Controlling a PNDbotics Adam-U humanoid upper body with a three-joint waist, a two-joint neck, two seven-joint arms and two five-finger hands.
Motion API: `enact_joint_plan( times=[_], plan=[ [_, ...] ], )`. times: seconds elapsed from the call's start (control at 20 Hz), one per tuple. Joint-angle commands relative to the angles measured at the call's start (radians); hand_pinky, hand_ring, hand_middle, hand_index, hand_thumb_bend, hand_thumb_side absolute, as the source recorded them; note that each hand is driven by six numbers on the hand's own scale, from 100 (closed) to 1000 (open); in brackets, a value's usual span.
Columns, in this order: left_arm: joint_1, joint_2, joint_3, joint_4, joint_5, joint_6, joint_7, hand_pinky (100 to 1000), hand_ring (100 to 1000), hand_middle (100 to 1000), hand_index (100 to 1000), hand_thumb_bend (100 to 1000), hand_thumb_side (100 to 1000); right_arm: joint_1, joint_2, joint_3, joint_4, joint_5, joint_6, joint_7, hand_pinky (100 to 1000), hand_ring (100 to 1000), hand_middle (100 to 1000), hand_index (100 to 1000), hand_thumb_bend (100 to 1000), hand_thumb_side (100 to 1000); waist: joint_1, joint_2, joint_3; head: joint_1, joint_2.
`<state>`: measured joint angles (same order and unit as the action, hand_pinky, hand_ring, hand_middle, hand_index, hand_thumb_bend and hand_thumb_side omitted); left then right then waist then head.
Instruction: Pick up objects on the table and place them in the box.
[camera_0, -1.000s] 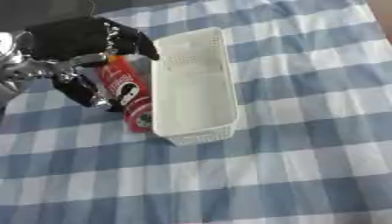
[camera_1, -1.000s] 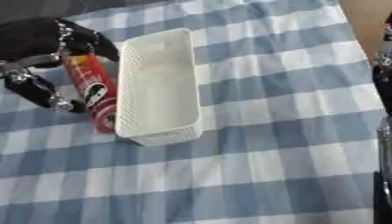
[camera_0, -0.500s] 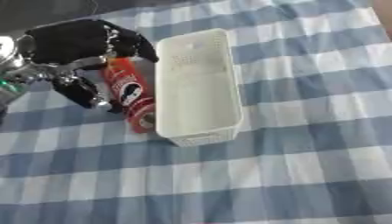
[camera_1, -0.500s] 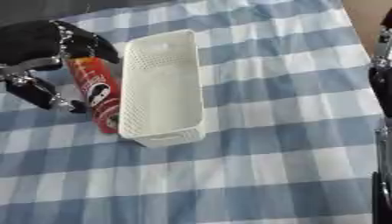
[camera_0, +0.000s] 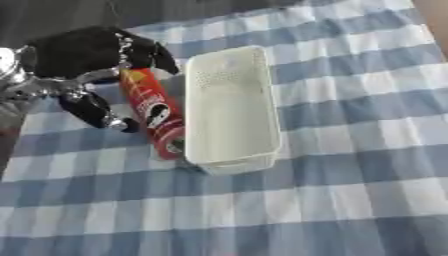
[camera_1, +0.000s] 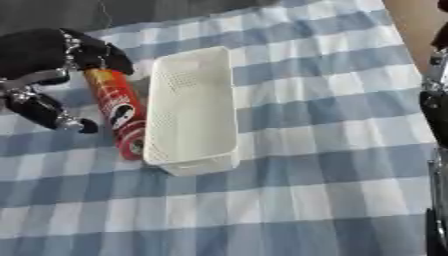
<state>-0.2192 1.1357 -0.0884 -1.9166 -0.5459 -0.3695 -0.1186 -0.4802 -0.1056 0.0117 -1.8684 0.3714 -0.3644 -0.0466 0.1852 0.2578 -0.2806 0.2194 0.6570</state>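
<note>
A red snack can (camera_0: 156, 114) lies flat on the checked cloth, close along the left wall of the white box (camera_0: 229, 109). My left hand (camera_0: 87, 50), black, hovers over the can's far end. Its fingers (camera_0: 157, 54) curl down around that end, and the thumb (camera_0: 94, 111) reaches in toward the can's left side. The can rests on the table. Inside the box I see nothing. Dark parts of my right arm (camera_1: 435, 105) run along the right edge of the right eye view; the hand itself is not clear there.
The blue and white checked tablecloth (camera_0: 332, 200) covers the table in front of and to the right of the box. A dark floor strip (camera_0: 52, 15) lies beyond the far edge, and a tan strip (camera_1: 416, 20) shows at the upper right.
The can and the box keep their places relative to each other, but the left hand has moved slightly away from the box. The whole picture has shifted only slightly.
</note>
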Motion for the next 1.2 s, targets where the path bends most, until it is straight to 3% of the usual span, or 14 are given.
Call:
enact_joint_plan(
  times=[0.05,1.2],
  plan=[
    [-0.003,0.036,0.024,0.005,-0.012,0.004,0.0,641,709,758,863,703,100,-0.009,0.0,-0.001,-0.018,-0.001,-0.001,0.005,784,920,935,913,100,534,-0.007,-0.021,0.0,-0.007,-0.02],
    [-0.015,-0.001,0.031,0.111,-0.089,0.0,0.016,640,708,756,854,682,100,-0.037,-0.006,-0.003,-0.004,-0.005,-0.007,0.009,785,921,936,914,100,526,-0.007,0.005,-0.02,-0.008,-0.032]
  ],
)
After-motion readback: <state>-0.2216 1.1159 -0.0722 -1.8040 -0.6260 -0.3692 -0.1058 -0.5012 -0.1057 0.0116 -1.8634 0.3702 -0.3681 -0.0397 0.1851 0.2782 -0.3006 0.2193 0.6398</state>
